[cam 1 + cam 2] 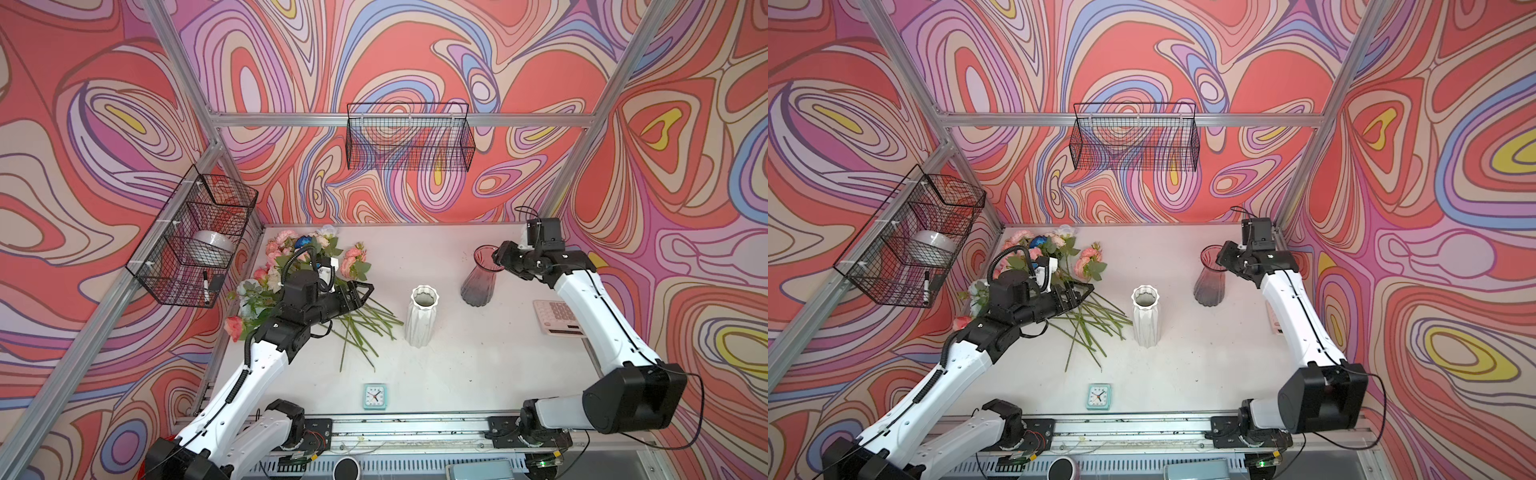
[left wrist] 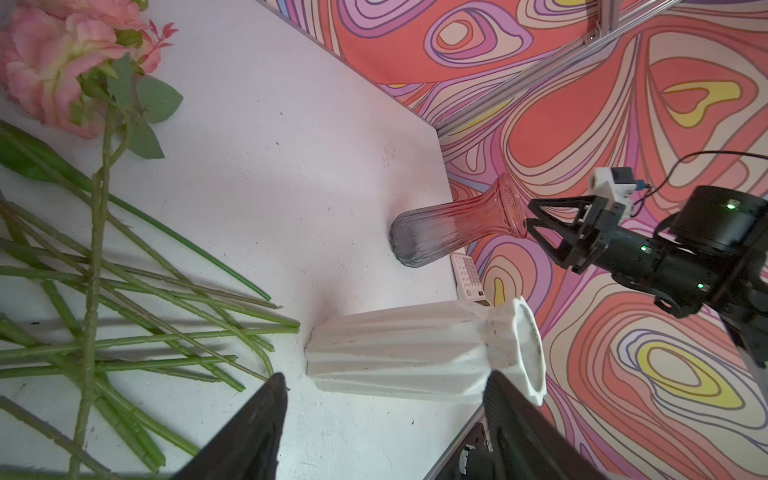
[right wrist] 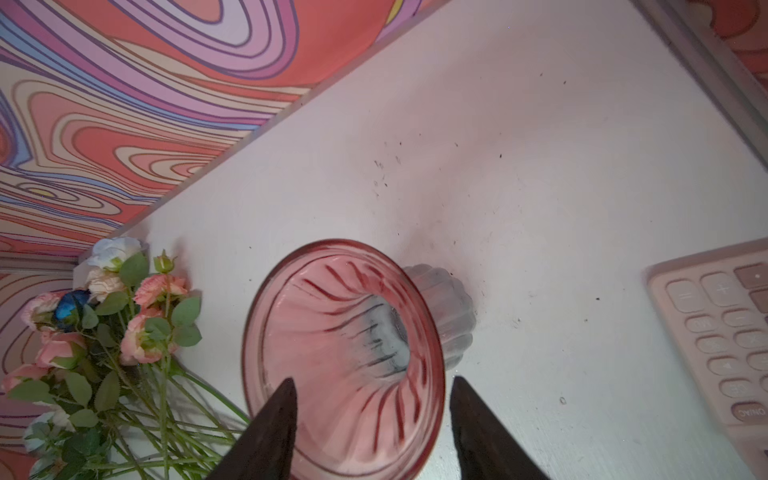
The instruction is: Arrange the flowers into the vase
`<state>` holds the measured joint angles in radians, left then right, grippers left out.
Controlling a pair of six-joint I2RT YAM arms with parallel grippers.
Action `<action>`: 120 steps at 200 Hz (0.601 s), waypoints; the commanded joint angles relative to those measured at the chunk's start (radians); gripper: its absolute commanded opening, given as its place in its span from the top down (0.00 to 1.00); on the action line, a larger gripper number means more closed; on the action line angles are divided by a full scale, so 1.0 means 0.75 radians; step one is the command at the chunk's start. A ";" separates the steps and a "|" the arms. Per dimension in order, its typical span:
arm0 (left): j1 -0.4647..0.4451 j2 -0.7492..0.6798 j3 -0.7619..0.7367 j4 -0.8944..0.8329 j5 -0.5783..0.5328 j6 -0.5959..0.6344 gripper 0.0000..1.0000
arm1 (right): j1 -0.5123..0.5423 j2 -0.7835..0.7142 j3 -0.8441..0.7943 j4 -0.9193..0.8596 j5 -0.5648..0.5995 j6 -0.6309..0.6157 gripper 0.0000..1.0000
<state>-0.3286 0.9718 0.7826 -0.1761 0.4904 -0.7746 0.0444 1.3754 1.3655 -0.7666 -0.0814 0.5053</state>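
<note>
The left arm point(image 1: 266, 357) is covering the middle of the flowers point(image 1: 277, 245) in both top views. The right arm point(image 1: 598, 307) is hiding part of the calculator point(image 1: 550, 318), and the right wrist view's edge is cutting its keys off.

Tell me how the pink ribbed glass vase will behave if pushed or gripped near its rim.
The glass vase stands tall for its base, so a push near the rim would probably tip it, not slide it. Its glossy ribbed wall likely slips in a hard grip, and glass may break if toppled. The right gripper is open beside the rim.
</note>
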 commanded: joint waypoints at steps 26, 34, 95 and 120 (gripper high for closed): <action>-0.009 -0.004 0.070 -0.191 -0.140 0.063 0.21 | 0.051 -0.205 0.075 0.012 -0.144 -0.042 0.37; -0.008 0.006 0.071 -0.195 -0.138 0.061 0.21 | 0.108 -0.230 0.075 -0.001 -0.123 -0.048 0.35; -0.008 0.129 0.104 -0.319 -0.208 0.085 0.23 | 0.410 -0.408 -0.166 -0.209 0.058 0.001 0.43; -0.009 0.185 0.109 -0.334 -0.209 0.076 0.27 | 0.442 -0.493 -0.348 -0.287 0.000 0.034 0.45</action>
<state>-0.3286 1.0821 0.8364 -0.3717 0.3630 -0.7284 0.3492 1.0592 1.2110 -0.8783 -0.0681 0.4995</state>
